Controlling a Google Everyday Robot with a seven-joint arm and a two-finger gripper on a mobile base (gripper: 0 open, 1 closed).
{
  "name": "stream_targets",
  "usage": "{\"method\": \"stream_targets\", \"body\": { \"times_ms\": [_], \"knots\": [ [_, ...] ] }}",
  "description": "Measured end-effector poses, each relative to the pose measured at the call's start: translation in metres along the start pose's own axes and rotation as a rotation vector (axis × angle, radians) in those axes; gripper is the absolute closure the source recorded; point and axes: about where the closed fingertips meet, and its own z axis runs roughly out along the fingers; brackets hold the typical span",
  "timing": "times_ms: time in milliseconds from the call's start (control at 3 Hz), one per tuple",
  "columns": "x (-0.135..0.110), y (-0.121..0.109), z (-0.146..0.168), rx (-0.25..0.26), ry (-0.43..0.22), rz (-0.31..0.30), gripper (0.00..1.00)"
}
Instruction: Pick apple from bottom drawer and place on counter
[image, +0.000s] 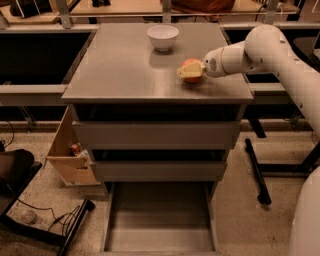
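The apple (192, 63), orange-red, rests on the right side of the grey counter (120, 65). My gripper (190, 71) reaches in from the right and is opening around the apple, with a pale yellowish finger (186, 72) across its front. The white arm (260, 47) stretches over the counter's right edge. The bottom drawer (159, 220) is pulled out below and shows a bare grey floor. The two upper drawer fronts are shut.
A white bowl (162, 36) stands at the back middle of the counter, behind and left of the apple. A wooden box (67, 155) leans by the cabinet's left side. A black stand leg (257, 170) lies on the floor at right. Cables lie at lower left.
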Motion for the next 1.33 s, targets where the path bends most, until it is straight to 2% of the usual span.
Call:
{"method": "stream_targets", "body": {
  "times_ms": [333, 667, 1000, 1333],
  "knots": [
    [-0.019, 0.004, -0.019, -0.003, -0.006, -0.049, 0.00],
    [-0.054, 0.017, -0.058, 0.007, 0.023, -0.164, 0.00],
    [-0.070, 0.035, -0.113, 0.082, 0.128, -0.277, 0.00],
    [-0.073, 0.056, -0.169, 0.179, 0.191, -0.382, 0.00]
  ]
}}
